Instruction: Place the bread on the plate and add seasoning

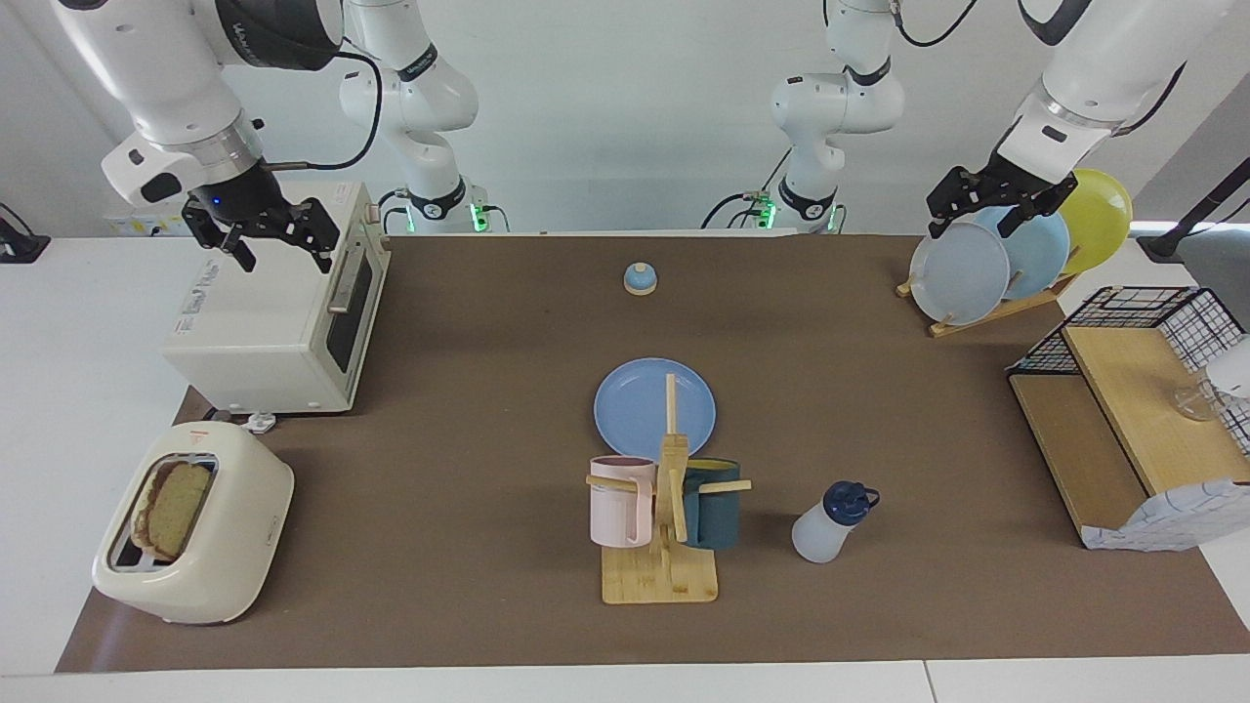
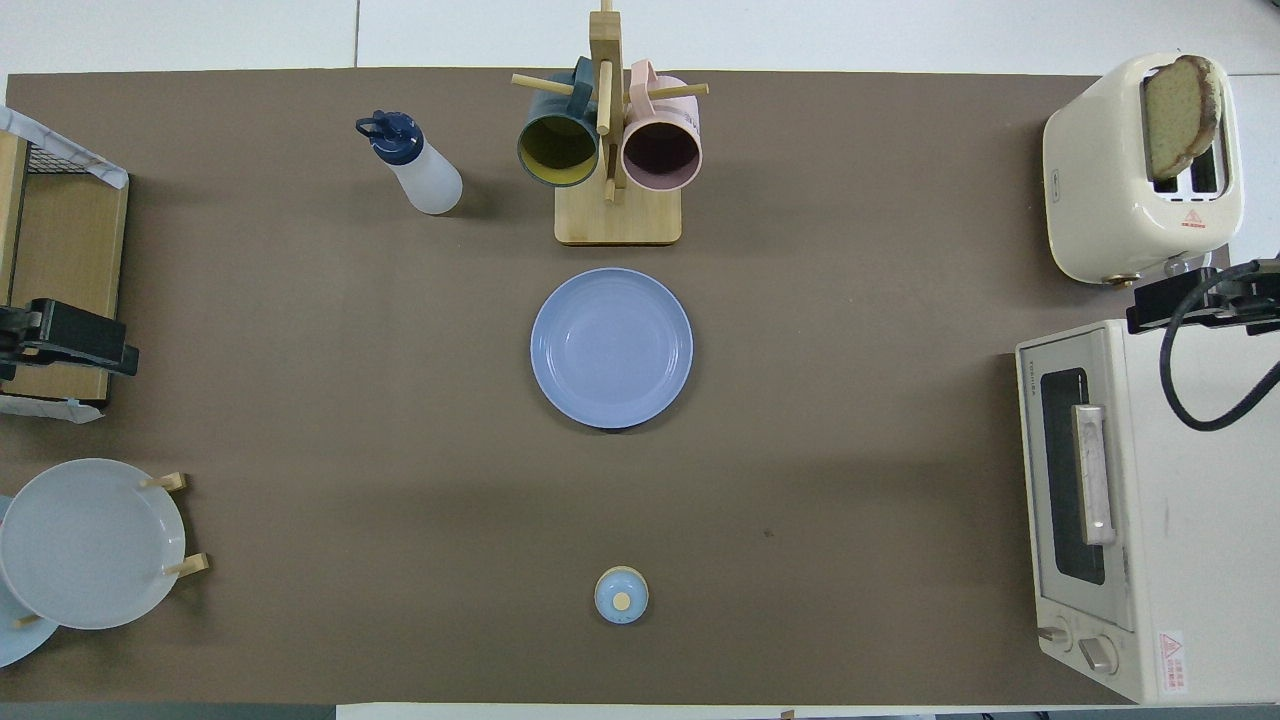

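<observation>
The bread point(image 1: 178, 508) point(image 2: 1180, 112) stands upright in a slot of the cream toaster point(image 1: 210, 557), at the right arm's end of the table. The periwinkle plate point(image 1: 640, 410) point(image 2: 611, 347) lies bare in the middle of the brown mat. The seasoning point(image 1: 830, 522) point(image 2: 412, 165), a whitish bottle with a navy cap, stands farther from the robots than the plate, toward the left arm's end. My right gripper point(image 1: 283, 256) hangs open over the toaster oven, holding nothing. My left gripper point(image 1: 972, 225) hangs open by the wire-and-wood shelf, also holding nothing.
A white toaster oven point(image 1: 283, 312) sits beside the toaster, nearer to the robots. A wooden mug tree point(image 1: 664, 527) with a pink and a teal mug stands between plate and table edge. A small blue bell point(image 1: 640, 279), a plate rack point(image 1: 962, 273) and a wire-and-wood shelf point(image 1: 1123, 410) are also here.
</observation>
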Available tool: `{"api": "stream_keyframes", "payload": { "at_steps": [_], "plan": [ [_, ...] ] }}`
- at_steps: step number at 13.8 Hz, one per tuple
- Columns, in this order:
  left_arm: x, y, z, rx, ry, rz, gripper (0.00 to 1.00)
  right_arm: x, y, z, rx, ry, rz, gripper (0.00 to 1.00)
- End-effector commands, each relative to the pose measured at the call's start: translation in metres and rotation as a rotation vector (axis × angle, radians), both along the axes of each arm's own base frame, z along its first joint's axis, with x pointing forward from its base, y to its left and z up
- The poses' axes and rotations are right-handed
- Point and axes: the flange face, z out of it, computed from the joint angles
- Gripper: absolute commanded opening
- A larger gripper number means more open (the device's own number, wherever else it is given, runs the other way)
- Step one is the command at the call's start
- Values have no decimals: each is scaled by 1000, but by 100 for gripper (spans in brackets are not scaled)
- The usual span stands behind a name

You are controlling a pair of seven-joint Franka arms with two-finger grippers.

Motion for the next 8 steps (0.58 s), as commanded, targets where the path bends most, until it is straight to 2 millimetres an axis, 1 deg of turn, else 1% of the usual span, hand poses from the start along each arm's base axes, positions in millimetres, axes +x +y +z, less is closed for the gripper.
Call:
{"api": "stream_keyframes", "payload": {
  "at_steps": [1,2,3,4,5,6,8],
  "plan": [
    [-1,-2,7,9,-25,-12,100,-2,2,1,17,-13,12,100],
    [0,1,6,10,-25,-6,100,-2,4,1,17,-16,14,100],
    [-2,1,11,8,-40,-6,100,-2,5,2,17,-20,17,100],
    [2,3,12,4,-73,-3,100,-2,5,2,17,-20,16,100],
    [5,-3,6,2,-102,-8,100,-2,5,2,17,-20,11,100],
    [5,-3,6,0,-125,-7,100,-2,4,1,17,-14,11,100],
    [2,-2,-5,-2,-141,-8,100,-1,1,1,17,-18,5,100]
  ]
}}
